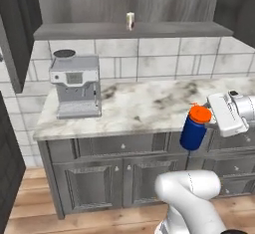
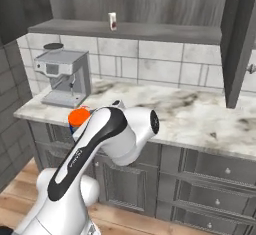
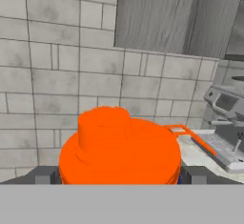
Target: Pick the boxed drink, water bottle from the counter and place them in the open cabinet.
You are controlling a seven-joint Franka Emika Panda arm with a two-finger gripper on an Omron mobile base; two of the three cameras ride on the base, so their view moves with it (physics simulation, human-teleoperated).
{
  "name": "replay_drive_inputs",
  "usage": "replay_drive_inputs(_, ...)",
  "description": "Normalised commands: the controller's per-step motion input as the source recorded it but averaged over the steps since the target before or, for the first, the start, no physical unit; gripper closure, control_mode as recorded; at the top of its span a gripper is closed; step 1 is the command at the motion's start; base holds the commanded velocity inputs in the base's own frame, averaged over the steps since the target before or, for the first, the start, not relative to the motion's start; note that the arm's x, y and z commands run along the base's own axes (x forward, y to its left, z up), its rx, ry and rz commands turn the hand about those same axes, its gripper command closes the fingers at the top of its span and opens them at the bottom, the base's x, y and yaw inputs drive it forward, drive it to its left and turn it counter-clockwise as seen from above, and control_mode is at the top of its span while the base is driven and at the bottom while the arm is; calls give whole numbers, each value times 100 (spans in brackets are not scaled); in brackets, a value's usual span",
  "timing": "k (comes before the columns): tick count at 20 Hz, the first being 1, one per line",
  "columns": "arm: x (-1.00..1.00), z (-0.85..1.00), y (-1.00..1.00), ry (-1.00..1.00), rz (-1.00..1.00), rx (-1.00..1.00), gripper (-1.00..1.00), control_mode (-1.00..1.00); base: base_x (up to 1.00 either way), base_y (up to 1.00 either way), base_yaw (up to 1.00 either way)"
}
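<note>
The gripper (image 3: 119, 175) held the water bottle (image 1: 194, 128) off the table (image 1: 134, 106); a loose grip could drop it.

one carton (image 1: 130, 21), one bottle (image 1: 194, 128), one coffee machine (image 1: 75, 85), one counter (image 1: 144, 109), one cabinet (image 1: 149, 30), one gripper (image 3: 119, 176)

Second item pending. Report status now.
End effector closed around water bottle, held off the counter edge. Boxed drink already on cabinet shelf. Coffee machine left, nothing blocking.
</note>
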Motion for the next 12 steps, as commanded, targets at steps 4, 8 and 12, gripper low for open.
replay_drive_inputs(4, 0, 0, 0, 0, 0, 0, 100, 100, 72, 32, -17)
replay_drive_inputs(8, 0, 0, 0, 0, 0, 0, 100, 100, 70, 25, -15)
replay_drive_inputs(12, 0, 0, 0, 0, 0, 0, 100, 100, 61, 2, -11)
